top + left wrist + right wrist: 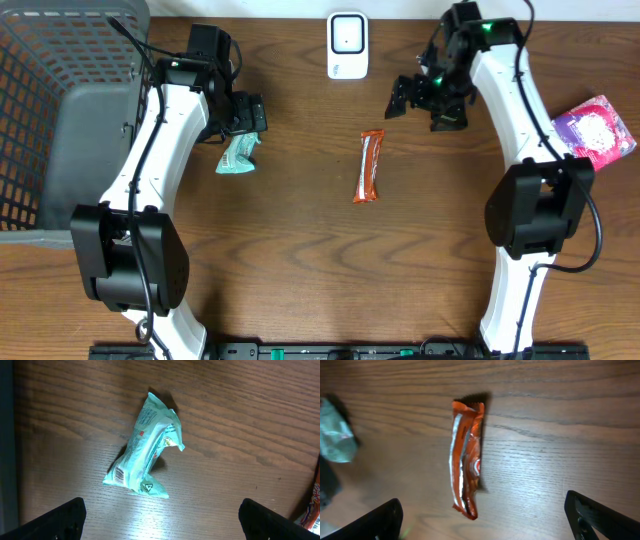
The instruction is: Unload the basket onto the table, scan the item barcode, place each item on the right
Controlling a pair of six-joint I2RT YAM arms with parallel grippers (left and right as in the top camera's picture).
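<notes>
Stock on the table (300,250), as counted:
- Wooden table: one.
- Robot arms: two, the left arm (160,130) and the right arm (520,110).
- Grey mesh basket (40,120): one.
- White scanner (347,45): one.
- Sealed packets: three in all, each of a different kind. There was one orange bar (369,166), one teal packet (238,155) and one pink packet (597,130).

The loose items therefore numbered five, the packets making up three of them.

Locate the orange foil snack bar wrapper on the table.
In the overhead view the orange foil snack bar wrapper lies flat mid-table, below the white box-shaped scanner and to the right of the crumpled green plastic packet.
</notes>
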